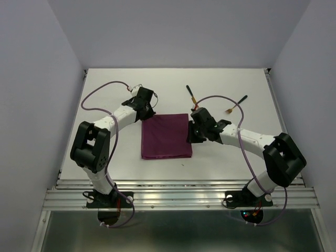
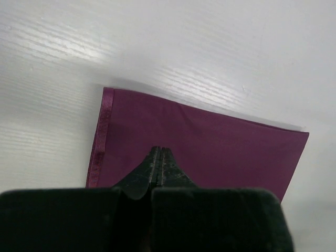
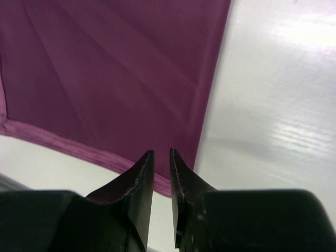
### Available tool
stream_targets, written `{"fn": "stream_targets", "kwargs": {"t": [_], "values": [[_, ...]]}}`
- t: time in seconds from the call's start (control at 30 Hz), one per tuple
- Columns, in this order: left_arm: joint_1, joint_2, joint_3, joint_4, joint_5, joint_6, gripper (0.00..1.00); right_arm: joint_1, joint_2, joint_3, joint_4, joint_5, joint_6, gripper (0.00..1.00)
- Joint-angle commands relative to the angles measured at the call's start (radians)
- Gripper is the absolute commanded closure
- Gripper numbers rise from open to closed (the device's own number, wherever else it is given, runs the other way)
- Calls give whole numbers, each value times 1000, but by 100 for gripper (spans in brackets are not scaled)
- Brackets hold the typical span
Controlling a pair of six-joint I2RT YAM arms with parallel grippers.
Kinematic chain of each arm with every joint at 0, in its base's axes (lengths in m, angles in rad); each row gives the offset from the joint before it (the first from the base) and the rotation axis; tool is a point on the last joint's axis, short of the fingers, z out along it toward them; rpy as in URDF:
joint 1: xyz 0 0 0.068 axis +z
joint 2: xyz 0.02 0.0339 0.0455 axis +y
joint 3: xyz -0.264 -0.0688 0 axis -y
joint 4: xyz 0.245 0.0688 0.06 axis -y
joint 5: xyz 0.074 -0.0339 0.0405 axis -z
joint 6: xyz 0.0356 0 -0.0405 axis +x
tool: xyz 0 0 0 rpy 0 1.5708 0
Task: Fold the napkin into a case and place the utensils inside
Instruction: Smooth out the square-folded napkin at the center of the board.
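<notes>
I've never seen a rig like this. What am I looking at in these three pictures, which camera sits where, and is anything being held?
These are two robot arms bolted side by side at the near edge of a white table. The overhead picture looks down from behind them, with the left arm on the left and the right arm on the right. The other two pictures come from a camera on each wrist, looking along that arm's own black fingers.

A magenta napkin lies flat between the arms. Two utensils with black handles and gold ends lie beyond it, untouched.

The left end effector is shut, its tips over the napkin near a corner. It is not pinching the cloth. The right end effector stands slightly open at the napkin's right edge, with nothing visibly held.
</notes>
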Motion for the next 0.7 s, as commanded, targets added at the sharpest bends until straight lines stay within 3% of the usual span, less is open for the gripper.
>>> {"fn": "stream_targets", "kwargs": {"t": [0.0,0.3,0.67], "values": [[12,1,42,-40,-51,15,100,14,-32,-71,66,-143,55,78],[31,42,45,-29,-16,28,100,63,-17,-185,125,-145,106,90],[66,53,26,6,34,39,100,63,-110,-113,26,-48,81,94]]}}
